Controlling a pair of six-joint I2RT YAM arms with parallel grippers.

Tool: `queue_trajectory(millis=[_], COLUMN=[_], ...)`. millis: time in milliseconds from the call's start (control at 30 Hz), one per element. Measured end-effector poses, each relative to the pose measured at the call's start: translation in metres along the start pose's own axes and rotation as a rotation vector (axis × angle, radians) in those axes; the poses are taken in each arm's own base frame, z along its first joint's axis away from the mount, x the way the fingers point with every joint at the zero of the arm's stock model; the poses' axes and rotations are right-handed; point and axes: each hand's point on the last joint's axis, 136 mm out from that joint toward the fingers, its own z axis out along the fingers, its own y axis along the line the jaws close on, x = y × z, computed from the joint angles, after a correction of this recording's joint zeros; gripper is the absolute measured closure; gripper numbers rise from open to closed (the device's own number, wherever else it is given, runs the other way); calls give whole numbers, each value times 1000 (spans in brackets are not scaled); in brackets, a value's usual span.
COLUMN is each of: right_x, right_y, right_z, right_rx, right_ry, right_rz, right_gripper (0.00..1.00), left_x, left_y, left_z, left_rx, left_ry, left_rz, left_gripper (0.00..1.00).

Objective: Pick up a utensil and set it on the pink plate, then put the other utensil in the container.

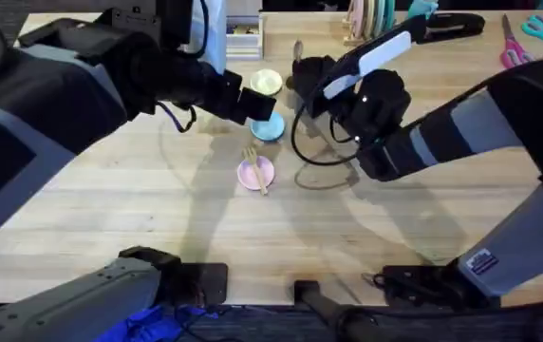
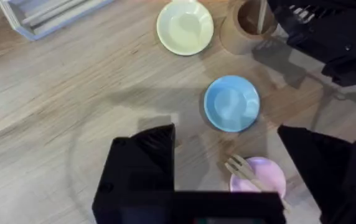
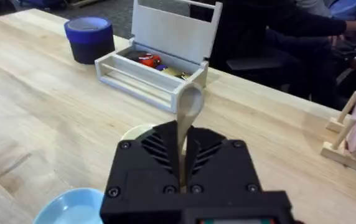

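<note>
Fork (image 1: pixel 253 167) lies on pink plate (image 1: pixel 255 174): done. Right pincer (image 3: pixel 183 163) grips spoon (image 3: pixel 188 107) over cup (image 2: pixel 245 25); left pincer (image 2: pixel 228 162) open

Fork (image 2: pixel 248 173), spoon (image 3: pixel 188 109): pale matt wood. Pink plate (image 2: pixel 267 173): smooth (slight sheen). Table (image 1: pixel 139 199): light grained wood.

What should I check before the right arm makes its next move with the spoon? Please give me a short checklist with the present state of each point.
1. Fork lies on the pink plate: ok.
2. Right gripper holds the spoon by the handle, bowl up: ok.
3. Handle tip is inside the tan container: looks so in the left wrist view, ok.
4. Left gripper is open and holds nothing: ok.
5. Left gripper is away from the container: ok, it hovers nearer the blue plate.
6. How deep the spoon sits: cannot tell.
</note>
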Motion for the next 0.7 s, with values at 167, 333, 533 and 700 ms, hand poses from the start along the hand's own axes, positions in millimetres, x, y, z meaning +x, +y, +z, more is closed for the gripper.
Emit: queue_trajectory(millis=[167,333,533,700], right_x=[0,1,4,8], right_y=[-2,-13,-12,-1], right_z=[0,-3,-7,-8], right_rx=[-26,-93,-193,-266], right_ry=[-2,-8,-1,20], right_rz=[-5,0,7,14], right_gripper=[966,967,971,970], left_x=[0,0,0,0], left_y=[0,0,0,0], left_z=[0,0,0,0], left_rx=[0,0,0,0], left_ry=[0,0,0,0], left_rz=[0,0,0,0], left_gripper=[9,9,9,9])
